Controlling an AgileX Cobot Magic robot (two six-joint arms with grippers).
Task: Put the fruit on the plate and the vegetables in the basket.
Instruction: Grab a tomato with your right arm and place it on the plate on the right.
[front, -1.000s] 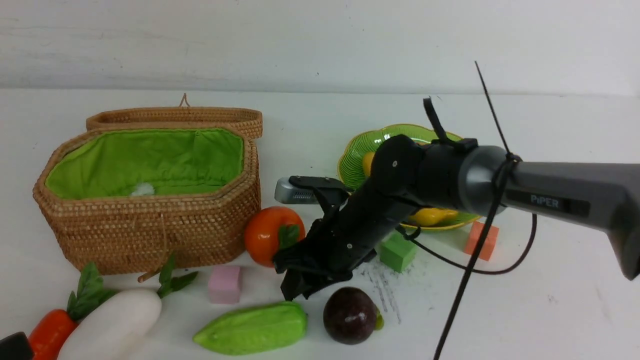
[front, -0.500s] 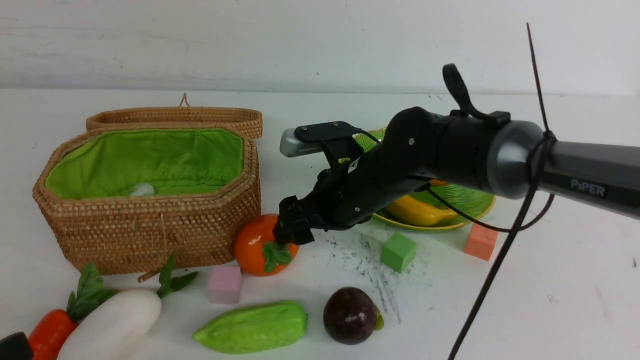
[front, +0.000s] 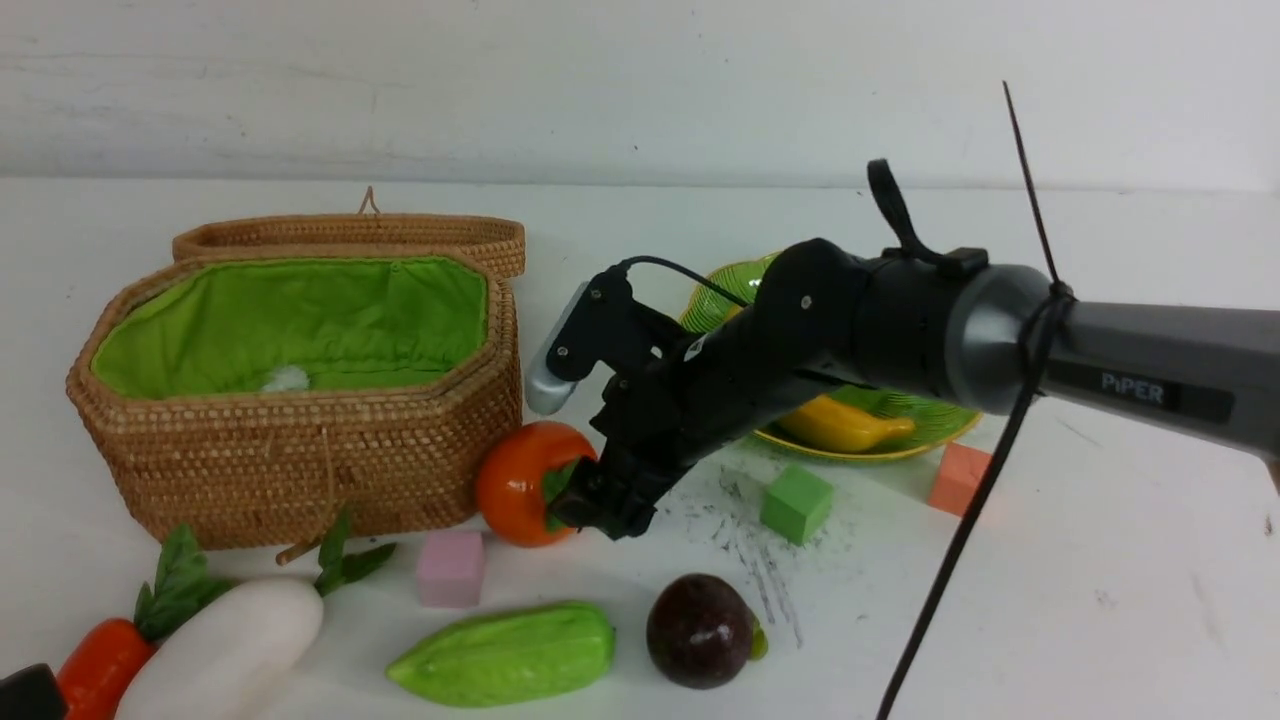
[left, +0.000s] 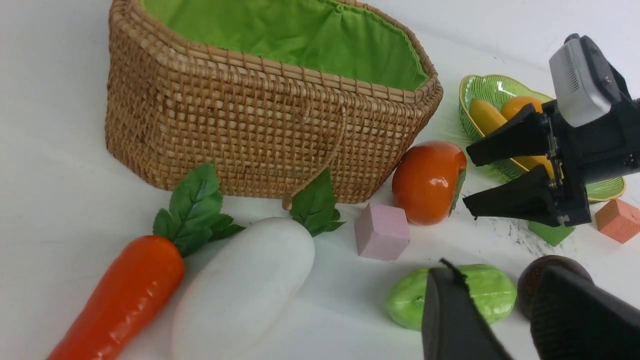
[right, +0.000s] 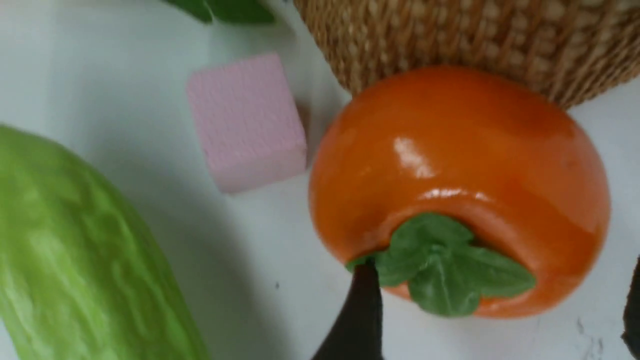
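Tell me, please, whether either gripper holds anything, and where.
Nothing is held: right gripper open by the round orange toy persimmon, left gripper empty.

The right claw (left: 466, 180), jaws spread, points at the persimmon (left: 425, 185) from its 3 o'clock, tips just beside its leaf cap. The persimmon sits on the bench (left: 50, 200) at the 4 o'clock corner of the basket (left: 240, 125), with a pink cube (left: 381, 231) at its 7 o'clock. The carrot (left: 125, 295) and radish (left: 245, 290) lie side by side at the basket's 6 o'clock.

"PiPER" in pale letters, on a dark label (front: 1133, 386), grey forearm of right arm (front: 880, 330)
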